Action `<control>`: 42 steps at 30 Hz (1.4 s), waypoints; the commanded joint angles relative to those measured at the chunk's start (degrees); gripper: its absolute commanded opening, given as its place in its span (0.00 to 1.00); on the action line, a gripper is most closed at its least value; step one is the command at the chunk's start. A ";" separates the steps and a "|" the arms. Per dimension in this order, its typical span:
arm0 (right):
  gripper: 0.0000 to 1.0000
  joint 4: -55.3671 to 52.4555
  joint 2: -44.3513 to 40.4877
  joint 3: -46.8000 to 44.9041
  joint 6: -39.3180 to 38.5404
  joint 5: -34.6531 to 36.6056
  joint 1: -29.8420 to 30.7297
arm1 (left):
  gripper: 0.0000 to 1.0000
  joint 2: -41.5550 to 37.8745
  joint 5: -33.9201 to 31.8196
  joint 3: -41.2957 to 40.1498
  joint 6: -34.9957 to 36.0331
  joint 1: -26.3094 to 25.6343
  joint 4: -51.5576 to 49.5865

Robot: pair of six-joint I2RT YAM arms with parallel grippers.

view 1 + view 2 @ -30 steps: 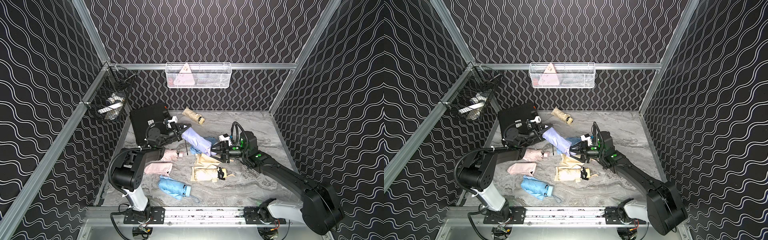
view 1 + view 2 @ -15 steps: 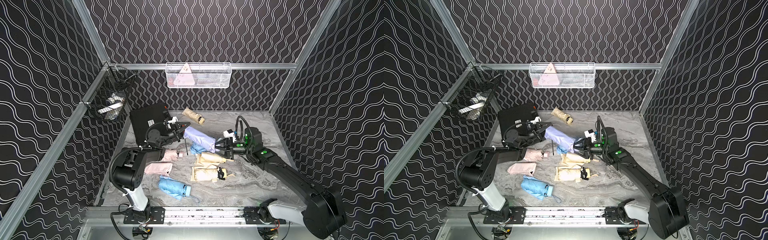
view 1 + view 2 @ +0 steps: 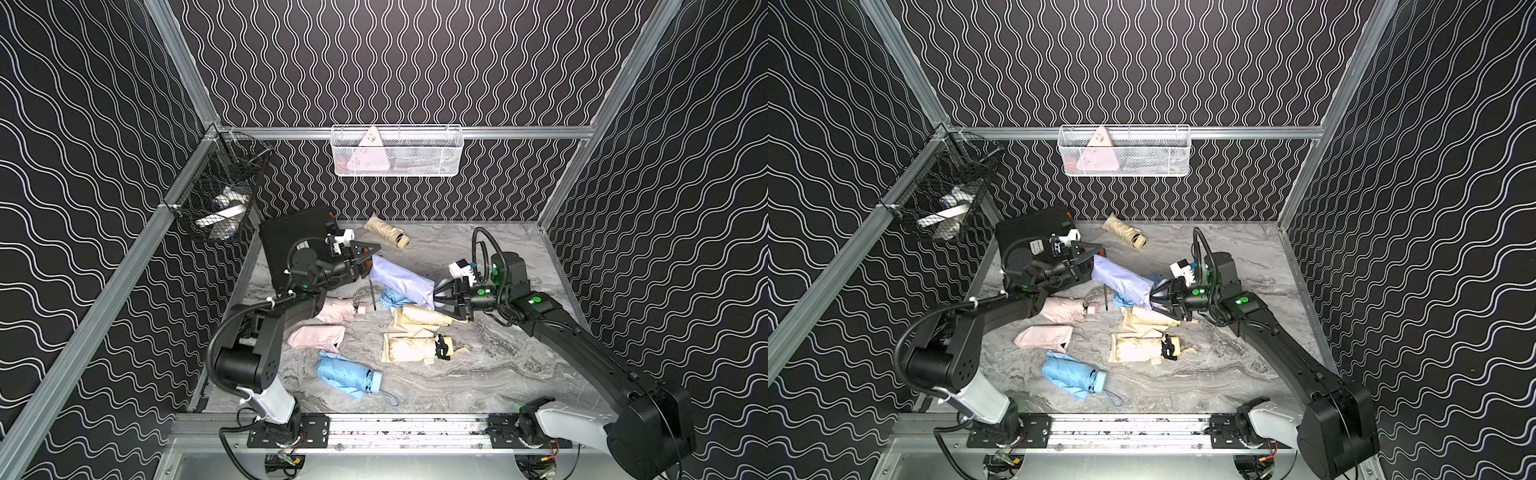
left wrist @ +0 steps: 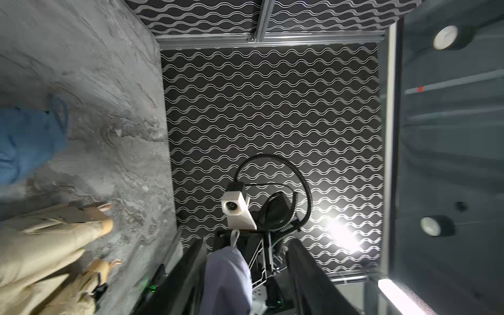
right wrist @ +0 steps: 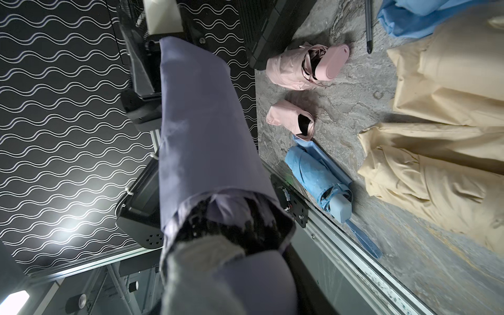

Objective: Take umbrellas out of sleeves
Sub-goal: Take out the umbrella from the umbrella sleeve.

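- The smooth lilac fabric sleeve [image 3: 401,280] hung above the grey marbled table [image 3: 478,374] at the middle of both top views. It was tilted, with its closed end up-left and its mouth down-right.
- The left gripper [image 3: 371,261] stood at the closed end with its jaws parted. In the left wrist view the sleeve tip sat between the fingers [image 4: 188,281] with a clear gap on one side, so it was let go rather than pinched.
- The right gripper [image 3: 439,298] grasped the handle end of the folded lilac umbrella [image 5: 226,215] at the sleeve's mouth. Only the handle and a little bunched fabric showed outside, so this extraction looked barely begun.
- Done, by the look of it:
  - The crinkled pink umbrella [image 3: 334,309] lay bare left of centre, with the flat pink sleeve [image 3: 318,336] empty just below it.
  - The folded light blue umbrella [image 3: 347,374] lay bare at lower centre, and the crumpled light blue sleeve [image 3: 392,297] lay under the lilac one.
  - The cream umbrella with a black strap [image 3: 405,349] lay bare beside a second cream umbrella [image 3: 419,318].
- For the cream bundle by the back wall [image 3: 384,230], I could not tell whether it was sleeved.
- Left to do: the lilac one, and possibly that bundle.
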 commanded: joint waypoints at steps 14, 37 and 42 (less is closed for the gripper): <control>0.24 -6.72 2.68 4.84 -7.50 0.40 0.00 | 0.42 -1.84 -1.31 13.33 48.78 -1.03 -63.34; 0.18 -10.25 -0.57 0.21 -10.60 2.49 -3.65 | 0.00 -4.27 -15.53 13.18 49.72 3.17 -70.16; 0.17 -9.76 -3.01 -1.75 -10.18 0.87 -7.19 | 0.00 -4.41 -17.70 12.38 48.41 5.49 -68.42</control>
